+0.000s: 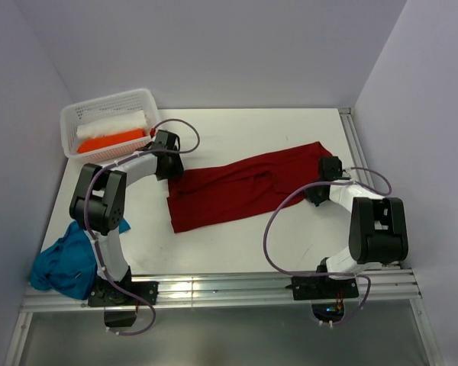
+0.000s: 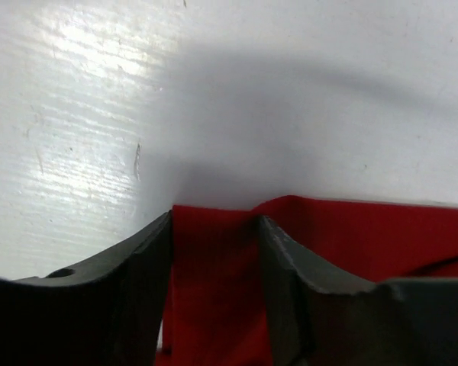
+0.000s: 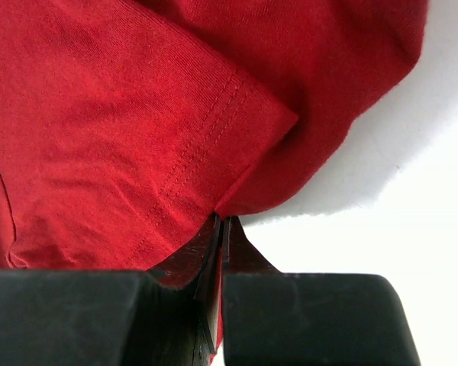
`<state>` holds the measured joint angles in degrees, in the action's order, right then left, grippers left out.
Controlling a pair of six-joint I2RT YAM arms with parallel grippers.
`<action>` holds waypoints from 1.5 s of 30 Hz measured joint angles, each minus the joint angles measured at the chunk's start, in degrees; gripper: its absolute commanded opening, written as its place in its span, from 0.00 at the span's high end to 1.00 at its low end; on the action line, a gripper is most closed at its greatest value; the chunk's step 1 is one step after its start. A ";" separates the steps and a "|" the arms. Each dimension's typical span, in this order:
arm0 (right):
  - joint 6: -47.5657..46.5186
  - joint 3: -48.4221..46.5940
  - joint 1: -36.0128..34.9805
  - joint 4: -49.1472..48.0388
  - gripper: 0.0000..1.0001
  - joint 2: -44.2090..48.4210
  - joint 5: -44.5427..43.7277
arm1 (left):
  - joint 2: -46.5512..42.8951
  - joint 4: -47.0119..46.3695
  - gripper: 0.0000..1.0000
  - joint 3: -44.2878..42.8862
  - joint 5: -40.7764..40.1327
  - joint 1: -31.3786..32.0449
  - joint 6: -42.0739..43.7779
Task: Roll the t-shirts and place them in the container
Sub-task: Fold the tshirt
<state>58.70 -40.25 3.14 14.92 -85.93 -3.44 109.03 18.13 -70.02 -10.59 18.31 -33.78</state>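
Right tool (image 3: 220,223) pinches dark red t-shirt (image 1: 244,187), spread flat, slightly wrinkled.

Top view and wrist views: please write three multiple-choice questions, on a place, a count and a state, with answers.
1. Where does the teal shirt lie? A) far right corner B) under the right arm C) near left edge of the table
2. How many rolled shirts are in the white basket? A) none B) two C) four
3. The right gripper is: A) shut on the dark red shirt B) wide open C) shut on the teal shirt
Answers: 1 C, it is heaped there; 2 B, a white roll and an orange roll; 3 A, it pinches the red hem.
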 measured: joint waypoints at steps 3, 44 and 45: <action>-0.61 -1.01 0.28 -0.13 1.00 -1.11 0.44 | 0.55 -0.31 0.90 -0.52 -0.07 0.00 -0.63; -17.79 -49.20 -1.49 15.02 1.00 -36.35 7.58 | -46.53 -3.74 1.00 46.16 2.78 33.22 -23.41; -18.25 -51.01 -2.05 15.80 1.00 -37.33 7.69 | -47.23 -3.69 1.00 47.23 2.80 35.01 -24.63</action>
<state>40.45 -91.26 1.08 30.72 -123.26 4.25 61.80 14.44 -22.79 -7.79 53.32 -58.41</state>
